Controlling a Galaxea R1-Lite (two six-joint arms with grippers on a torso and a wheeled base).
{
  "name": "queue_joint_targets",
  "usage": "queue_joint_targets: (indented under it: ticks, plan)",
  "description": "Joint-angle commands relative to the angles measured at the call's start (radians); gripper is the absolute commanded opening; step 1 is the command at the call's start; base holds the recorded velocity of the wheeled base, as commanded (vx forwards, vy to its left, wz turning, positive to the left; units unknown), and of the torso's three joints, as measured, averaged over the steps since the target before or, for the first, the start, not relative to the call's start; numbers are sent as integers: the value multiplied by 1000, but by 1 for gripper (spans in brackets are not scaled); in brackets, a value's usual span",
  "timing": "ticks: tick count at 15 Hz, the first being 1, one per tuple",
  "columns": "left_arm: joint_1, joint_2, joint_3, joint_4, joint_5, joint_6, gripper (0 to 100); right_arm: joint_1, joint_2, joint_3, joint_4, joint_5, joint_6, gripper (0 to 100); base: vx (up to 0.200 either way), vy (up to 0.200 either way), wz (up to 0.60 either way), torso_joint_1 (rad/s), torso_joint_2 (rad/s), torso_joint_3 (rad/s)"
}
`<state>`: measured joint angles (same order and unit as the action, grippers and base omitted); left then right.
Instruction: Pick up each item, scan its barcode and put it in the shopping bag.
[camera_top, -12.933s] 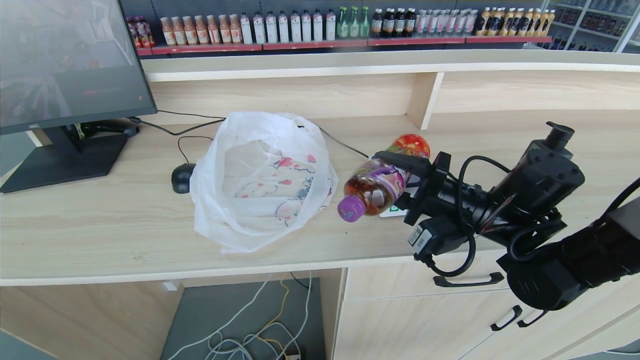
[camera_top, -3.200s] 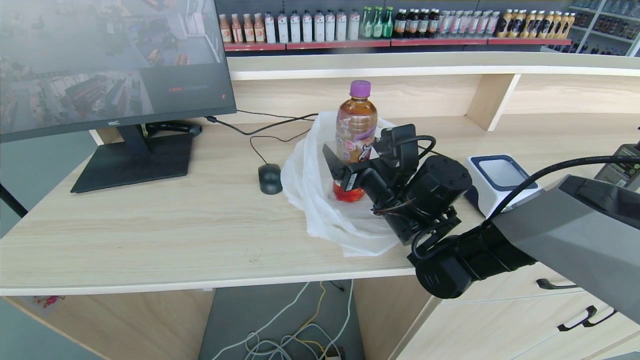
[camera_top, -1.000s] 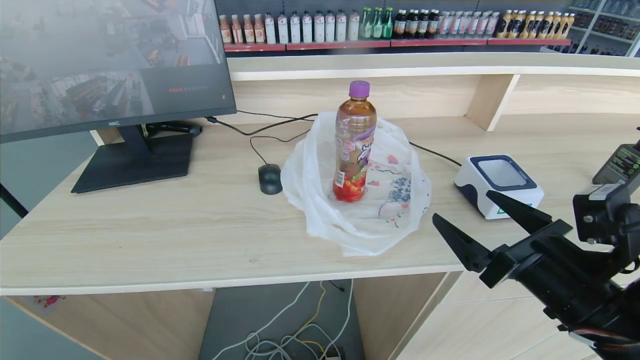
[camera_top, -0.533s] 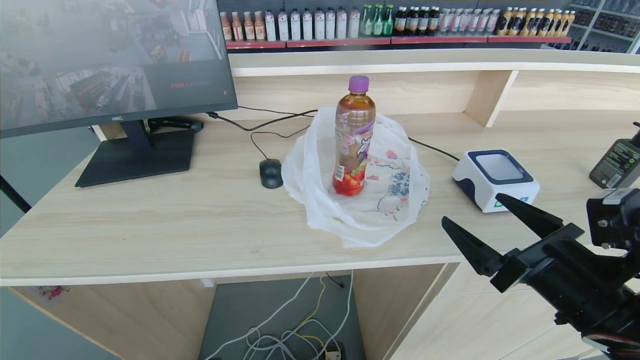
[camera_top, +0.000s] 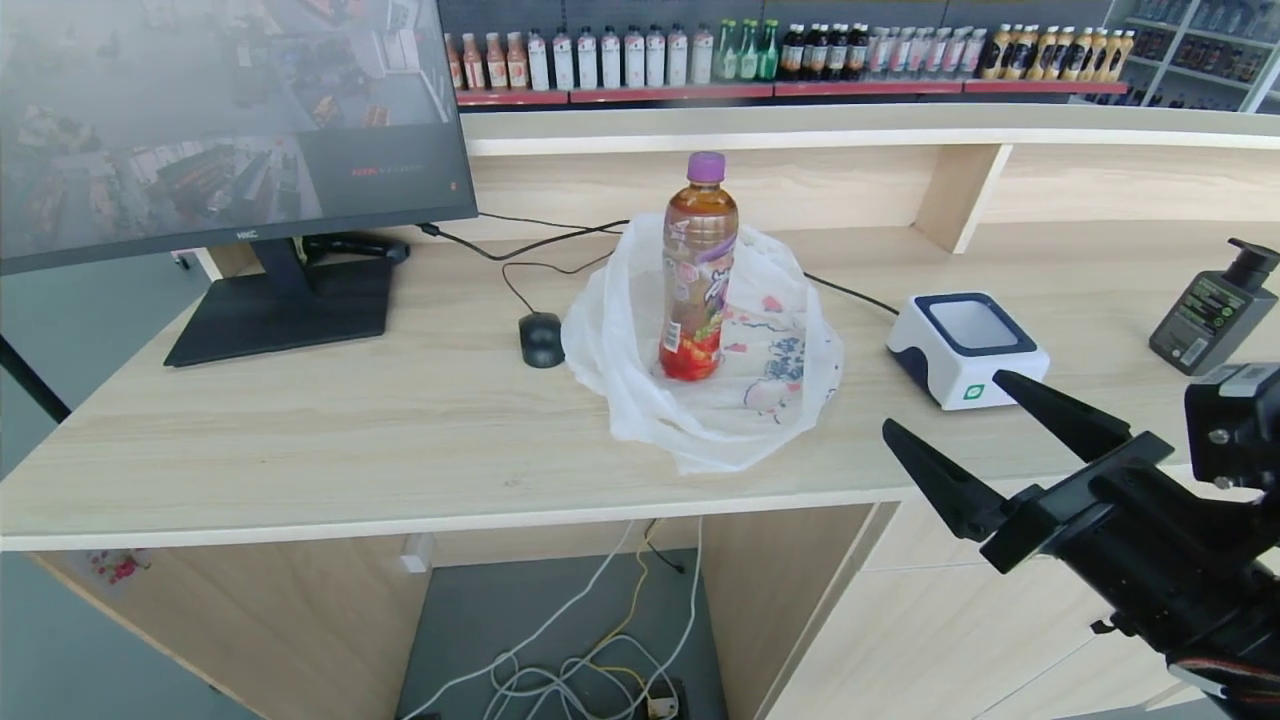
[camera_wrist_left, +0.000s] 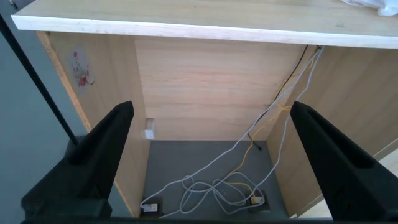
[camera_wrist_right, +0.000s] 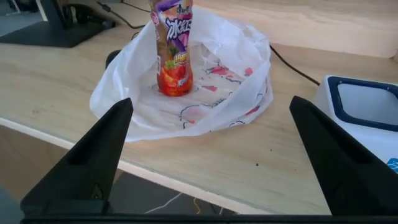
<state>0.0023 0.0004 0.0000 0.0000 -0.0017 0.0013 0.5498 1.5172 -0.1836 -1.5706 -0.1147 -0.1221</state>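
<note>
- Drink bottle (camera_top: 697, 270) with a purple cap stands upright inside the white shopping bag (camera_top: 775, 405), its red base resting on the bag's bottom.
- The shopping bag lies open and slumped on the wooden surface (camera_top: 350, 420), between the black mouse (camera_top: 541, 338) and the white barcode scanner (camera_top: 965, 345).
- The right gripper (camera_top: 940, 400) is released, fingers spread wide and holding nothing; it hangs off the front edge of the surface, just in front of the scanner and well apart from the bottle.
- The left gripper (camera_wrist_left: 211, 106) is also spread open and empty, low in front of the desk's recess, where loose cables (camera_wrist_left: 230, 180) lie on the floor.
- A monitor (camera_top: 220, 110) stands at the surface's left, and a dark pump bottle (camera_top: 1210, 310) at its far right.
</note>
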Motion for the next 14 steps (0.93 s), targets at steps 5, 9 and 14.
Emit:
queue_joint_targets:
  ticks: [5, 9, 14]
  plan:
    - [1, 0, 0, 0, 0, -1, 100, -64, -9, -31, 0, -3, -7, 100, 0, -200, 0, 8, 2, 2]
    - [2, 0, 0, 0, 0, -6, 100, -87, -20, -27, 0, -10, -34, 100, 0, -200, 0, 1, 2, 1]
    - [2, 0, 0, 0, 0, -7, 100, -85, -19, -20, 0, -3, -24, 100, 0, -200, 0, 3, -1, 3]
